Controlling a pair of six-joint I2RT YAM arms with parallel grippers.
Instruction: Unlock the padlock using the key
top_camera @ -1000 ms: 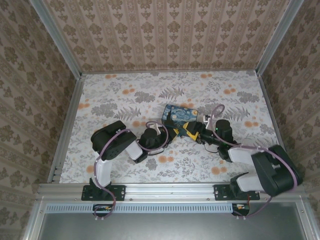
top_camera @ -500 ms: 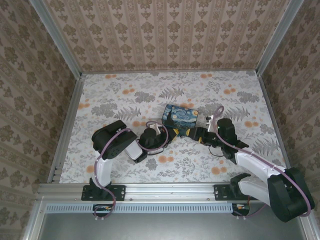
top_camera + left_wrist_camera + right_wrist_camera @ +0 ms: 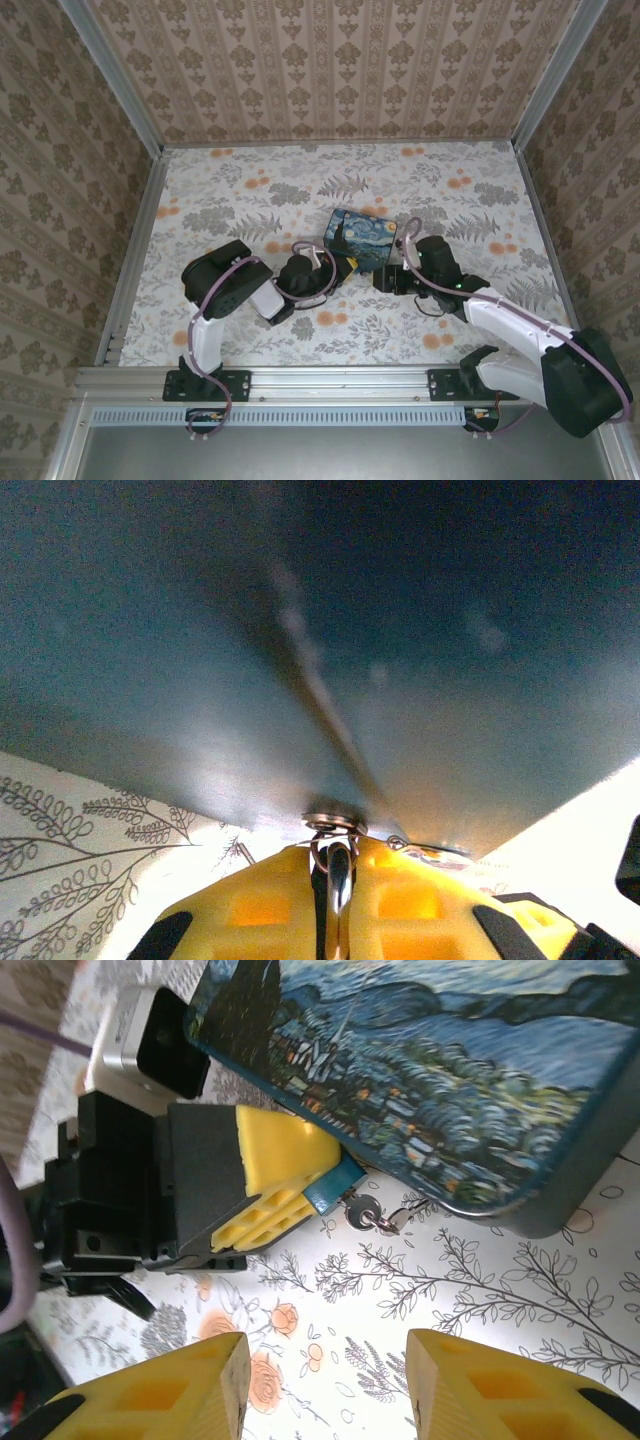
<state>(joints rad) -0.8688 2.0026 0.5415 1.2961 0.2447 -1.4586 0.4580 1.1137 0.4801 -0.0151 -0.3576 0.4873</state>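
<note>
1. In the right wrist view the blue painted tin (image 3: 450,1080) lies upper right on the floral table (image 3: 520,1300); its lower edge touches the padlock (image 3: 337,1183)
2. The left pincer (image 3: 305,1188), centre left, is closed on the padlock; a small metal ring (image 3: 360,1216) lies just beside
3. The right pincer (image 3: 325,1390), at the bottom, stands half open and empty, apart from the padlock

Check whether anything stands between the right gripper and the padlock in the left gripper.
Nothing visible does. Only bare table lies between the right gripper and the padlock pinched by the left gripper. The tin lies beyond it.
</note>
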